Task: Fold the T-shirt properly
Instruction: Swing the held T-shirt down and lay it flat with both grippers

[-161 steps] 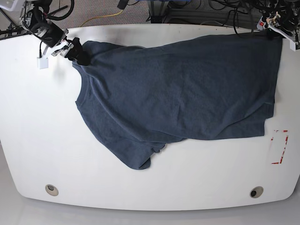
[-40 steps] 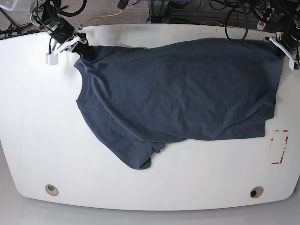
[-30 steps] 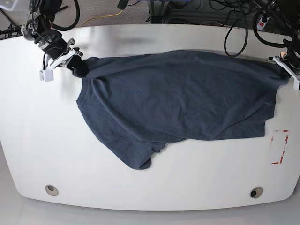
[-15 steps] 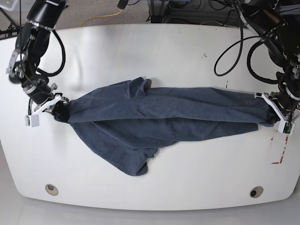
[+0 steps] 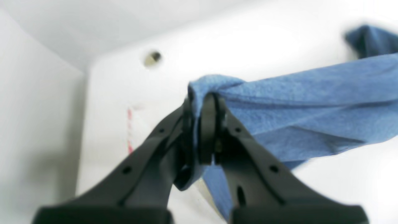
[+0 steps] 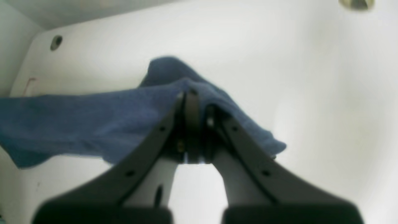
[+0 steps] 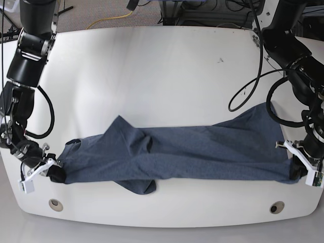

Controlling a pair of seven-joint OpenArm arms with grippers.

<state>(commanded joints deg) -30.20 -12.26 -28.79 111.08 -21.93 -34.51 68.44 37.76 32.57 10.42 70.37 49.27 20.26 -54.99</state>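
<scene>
T-shirt [image 7: 187, 154] stretched between both clamped tools

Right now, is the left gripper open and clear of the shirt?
No, the left gripper is clamped shut on a bunched edge of the T-shirt.

Dark navy T-shirt [image 7: 182, 154] lies folded lengthwise, rumpled, near the front edge.

Both arms reaching low toward the near edge of the table [image 7: 162, 55], one at each end. Left claw [image 5: 199, 124] pinched tight on a bunched corner of the T-shirt [image 7: 177, 157]; right claw [image 6: 194, 124] likewise clamped on the opposite corner. Black fingers [image 5: 208, 124] pressed together, cloth between them.
</scene>
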